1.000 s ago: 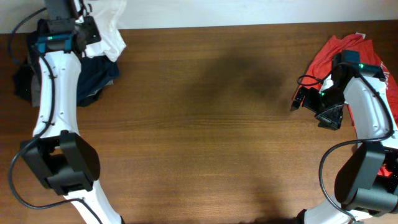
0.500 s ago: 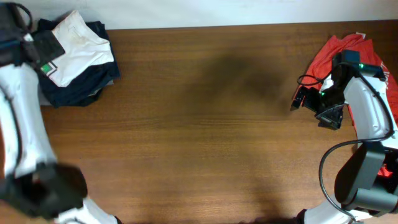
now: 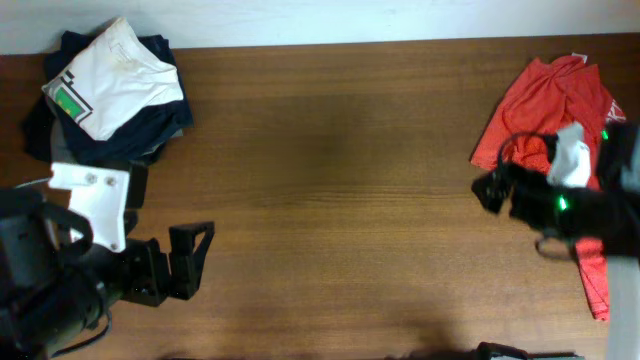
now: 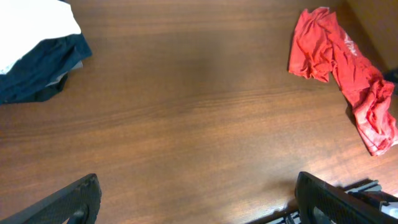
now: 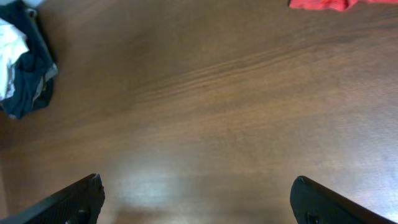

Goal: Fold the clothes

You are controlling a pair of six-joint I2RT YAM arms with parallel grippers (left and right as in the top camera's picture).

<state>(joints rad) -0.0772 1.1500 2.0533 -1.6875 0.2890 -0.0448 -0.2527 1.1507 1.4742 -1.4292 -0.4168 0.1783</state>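
A folded white shirt [image 3: 110, 85] with a green rectangular mark lies on top of dark navy clothes [image 3: 155, 130] at the table's back left corner. A crumpled red tee [image 3: 545, 105] lies at the back right. My left gripper [image 3: 200, 262] hovers open over bare wood at the front left, well clear of the pile. In the left wrist view its fingers [image 4: 71, 202] stand wide apart with nothing between them, the red tee [image 4: 336, 68] far off. My right gripper [image 3: 484, 190] is open beside the tee's left edge; its fingertips [image 5: 78, 199] frame only wood.
The brown wooden table [image 3: 330, 200] stretches between the two piles. A pale wall band [image 3: 330, 20] runs along the back edge. The right arm's body [image 3: 590, 200] overlaps the lower part of the red tee.
My left gripper opened, let go of the white shirt on the dark pile and swung back to the front left. The right arm rose, still covering part of the red tee.
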